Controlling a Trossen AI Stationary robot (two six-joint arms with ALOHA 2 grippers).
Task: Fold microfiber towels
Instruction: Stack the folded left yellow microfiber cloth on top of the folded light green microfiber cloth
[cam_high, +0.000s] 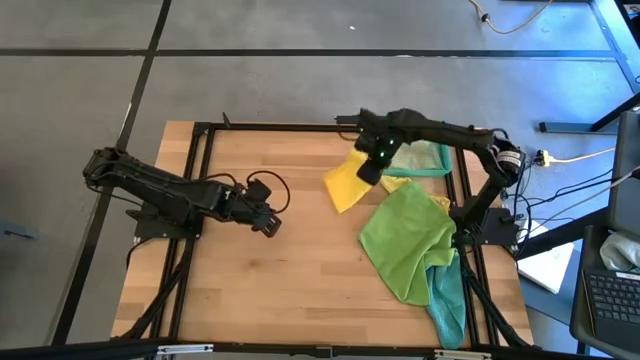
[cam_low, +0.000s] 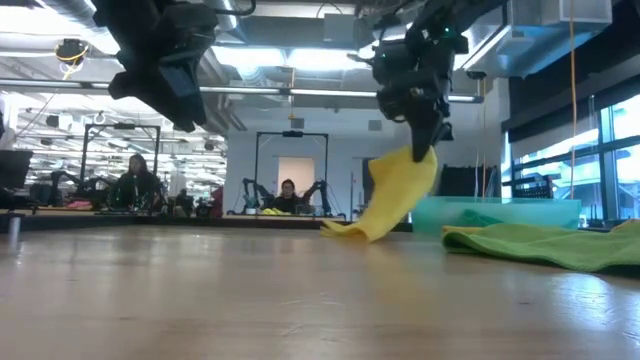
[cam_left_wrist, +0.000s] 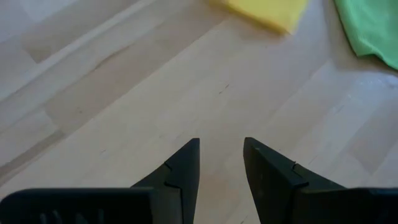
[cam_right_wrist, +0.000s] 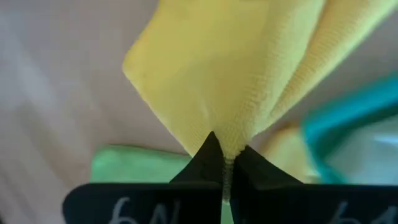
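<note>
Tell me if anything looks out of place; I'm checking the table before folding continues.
The crumpled bright green microfiber towel lies unfolded near the table's right side, and a teal cloth under it droops over the wooden table edge. The right gripper holds a yellow microfiber towel aloft, its lower end dragging.

Two dark robot arms over a wooden table (cam_high: 260, 290). Four soft microfiber towels: two yellow (cam_high: 345, 183) (cam_high: 395, 184), one bright green (cam_high: 405, 240), one teal (cam_high: 448, 300). One teal plastic tray (cam_high: 432, 158).

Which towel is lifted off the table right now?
The yellow towel, pinched by the right gripper; the bright green towel lies flat.
</note>
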